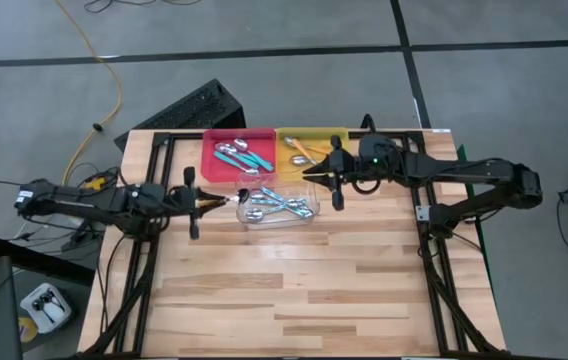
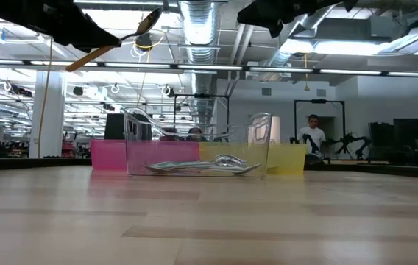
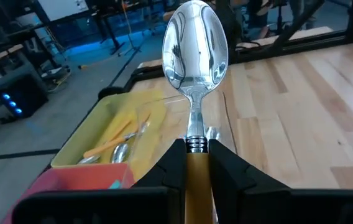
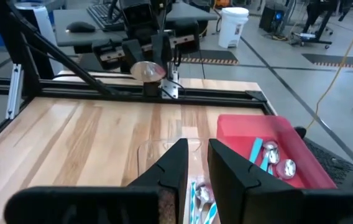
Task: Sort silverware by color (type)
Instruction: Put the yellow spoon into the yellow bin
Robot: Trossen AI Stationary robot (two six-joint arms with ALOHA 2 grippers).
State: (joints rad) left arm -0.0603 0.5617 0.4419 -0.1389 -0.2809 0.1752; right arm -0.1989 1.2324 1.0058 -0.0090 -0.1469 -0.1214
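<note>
The left tool point(image 3: 196, 163) is pinched on the orange handle of a spoon point(image 3: 196, 50), holding it up in the air with the shiny bowl pointing forward, toward the trays. From above, that spoon point(image 1: 236, 198) hangs just off the left end of the clear tray point(image 1: 309, 217), well above the table point(image 1: 294, 290); I'd guess it was lifted out of the mixed pile there and is bound for the yellow tray point(image 1: 340, 133), where another orange-handled spoon point(image 1: 301, 150) already lies. Gripping it high on the handle keeps the bowl free and lets the spoon go in lengthwise. The red tray point(image 1: 222, 136) holds the teal-handled spoons point(image 1: 239, 156), and the clear tray keeps a heap of pale blue ones point(image 1: 282, 204), so the sorting looks well along. The right tool point(image 4: 194, 163) hovers over the front edge of the yellow tray, beside the clear tray point(image 4: 158, 149), its fingers held a little apart with nothing between them, looking down on the spoons below; it seems to be waiting its turn, or lining up the next pick. The risk I see is the two arms crowding each other over the trays if the left one swings across to the yellow tray.
</note>
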